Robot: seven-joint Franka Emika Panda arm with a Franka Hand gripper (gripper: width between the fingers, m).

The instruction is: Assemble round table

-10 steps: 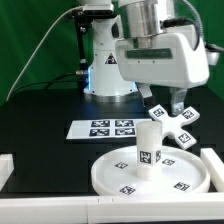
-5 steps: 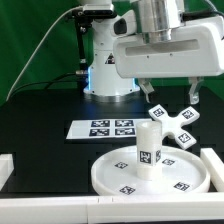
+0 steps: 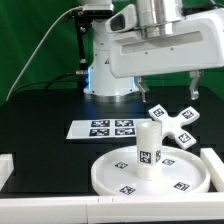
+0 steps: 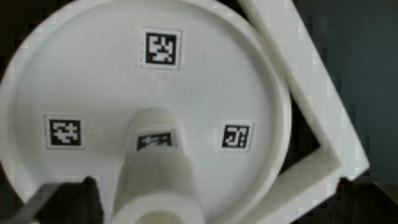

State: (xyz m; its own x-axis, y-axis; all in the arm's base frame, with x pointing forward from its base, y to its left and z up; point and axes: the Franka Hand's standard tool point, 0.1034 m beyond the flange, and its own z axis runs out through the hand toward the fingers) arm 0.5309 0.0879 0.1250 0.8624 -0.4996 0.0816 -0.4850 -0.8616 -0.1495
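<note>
While my pincer (image 3: 170,96) hangs released and empty above the cross-shaped base (image 3: 175,118), the short cylinder leg (image 3: 149,145) stands upright at the centre of the rimmed round disc (image 3: 187,180) on the black bench (image 3: 40,120).

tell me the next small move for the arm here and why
Probably lower the open, empty end effector onto the cross-shaped base and close on it. The leg already stands upright at the centre of the round disc, while the base lies loose on the table beside the disc, seemingly right under the end effector.
</note>
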